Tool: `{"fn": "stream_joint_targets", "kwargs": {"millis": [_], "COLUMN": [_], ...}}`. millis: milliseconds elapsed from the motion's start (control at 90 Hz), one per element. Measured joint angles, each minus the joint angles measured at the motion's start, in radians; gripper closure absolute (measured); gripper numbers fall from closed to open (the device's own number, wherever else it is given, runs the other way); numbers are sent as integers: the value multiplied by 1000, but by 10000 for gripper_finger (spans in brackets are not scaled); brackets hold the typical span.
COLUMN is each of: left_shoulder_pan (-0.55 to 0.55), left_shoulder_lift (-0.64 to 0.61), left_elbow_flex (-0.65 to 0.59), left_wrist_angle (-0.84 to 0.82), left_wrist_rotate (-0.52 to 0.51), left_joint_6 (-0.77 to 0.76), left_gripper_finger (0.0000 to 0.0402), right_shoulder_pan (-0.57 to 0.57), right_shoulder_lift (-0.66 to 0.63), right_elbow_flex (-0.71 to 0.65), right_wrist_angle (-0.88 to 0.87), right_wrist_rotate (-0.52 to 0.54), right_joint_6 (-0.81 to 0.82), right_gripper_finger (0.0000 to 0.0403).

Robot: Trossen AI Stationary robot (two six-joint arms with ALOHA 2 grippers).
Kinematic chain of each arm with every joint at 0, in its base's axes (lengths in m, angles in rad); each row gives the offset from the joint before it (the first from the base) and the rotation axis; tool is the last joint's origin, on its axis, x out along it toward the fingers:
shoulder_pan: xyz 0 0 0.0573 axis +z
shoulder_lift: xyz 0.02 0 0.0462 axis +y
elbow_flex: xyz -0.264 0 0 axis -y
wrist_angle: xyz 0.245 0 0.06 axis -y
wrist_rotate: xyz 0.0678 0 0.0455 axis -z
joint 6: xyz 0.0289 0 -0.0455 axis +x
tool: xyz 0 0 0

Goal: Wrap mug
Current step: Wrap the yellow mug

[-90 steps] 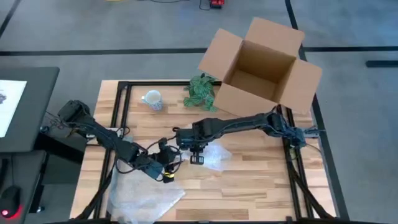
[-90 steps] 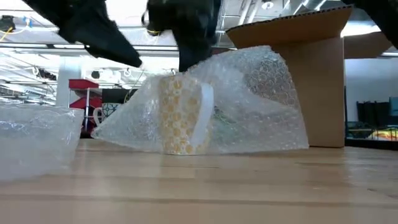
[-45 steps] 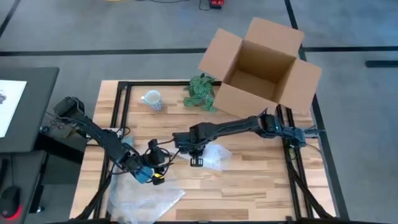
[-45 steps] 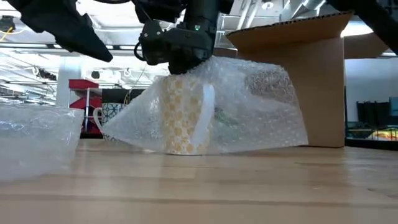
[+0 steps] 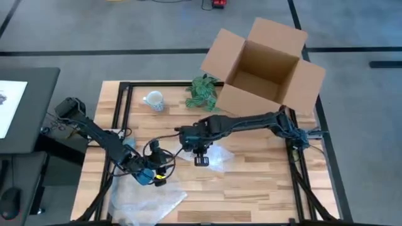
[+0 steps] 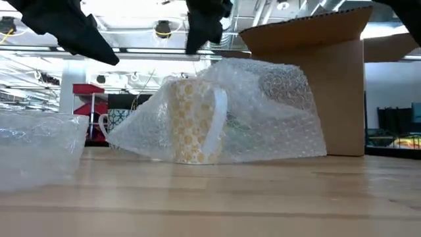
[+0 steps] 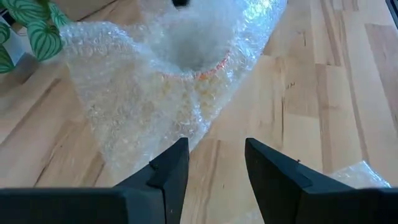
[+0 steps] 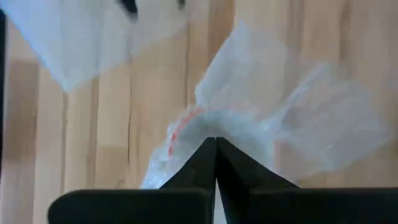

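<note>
A: Where is the mug (image 6: pixel 195 122) right now?

B: It stands upright on the wooden table (image 5: pixel 264 179), near the middle, draped in a sheet of bubble wrap (image 6: pixel 263 118). From table height its yellow pattern and pale handle show through the plastic. From above it is mostly hidden under the right arm.

A: And the right gripper (image 5: pixel 201 158)?

B: It hangs just above the covered mug. In its own wrist view the two dark fingers (image 8: pixel 216 163) meet at the tips with nothing between them, so it is closed and empty. The wrap lies loose below it.

A: What about the left gripper (image 5: pixel 155 177)?

B: It sits lower on the table, off to the left of the mug and apart from it. Its fingers (image 7: pixel 169 171) are spread, holding nothing, and point toward the wrapped mug. A second sheet of wrap (image 5: pixel 147 199) lies crumpled at the table's near left corner, just beside that gripper.

A: Anything else on the table?

B: A second mug (image 5: pixel 153 100), white, stands near the far left edge. A small plant (image 5: pixel 202 91) with green leaves is beside it, touching the open cardboard box (image 5: pixel 264 66) that sits at the far right corner.
</note>
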State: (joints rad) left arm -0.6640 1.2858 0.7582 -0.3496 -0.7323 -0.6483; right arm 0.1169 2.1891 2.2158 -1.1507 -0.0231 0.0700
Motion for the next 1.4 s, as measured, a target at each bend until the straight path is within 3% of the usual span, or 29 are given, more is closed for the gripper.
{"fn": "stream_joint_targets", "kwargs": {"millis": [444, 667, 1156, 1400], "left_shoulder_pan": [0, 0, 0, 0], "left_shoulder_lift": [1, 1, 1, 1], "left_elbow_flex": [0, 0, 0, 0], "left_wrist_angle": [-3, -1, 0, 0], "left_wrist_rotate": [-1, -1, -1, -1], "left_joint_6": [0, -3, -3, -3], "left_gripper_finger": [264, 264, 264, 264], "right_shoulder_pan": [-19, -19, 24, -25], "right_shoulder_lift": [158, 197, 10, -3], "right_elbow_flex": [-100, -103, 20, 21], "right_wrist_angle": [73, 72, -114, -40], "right_wrist_rotate": [14, -42, -78, 140], "right_joint_6": [20, 8, -6, 41], "right_gripper_finger": [403, 403, 403, 403]}}
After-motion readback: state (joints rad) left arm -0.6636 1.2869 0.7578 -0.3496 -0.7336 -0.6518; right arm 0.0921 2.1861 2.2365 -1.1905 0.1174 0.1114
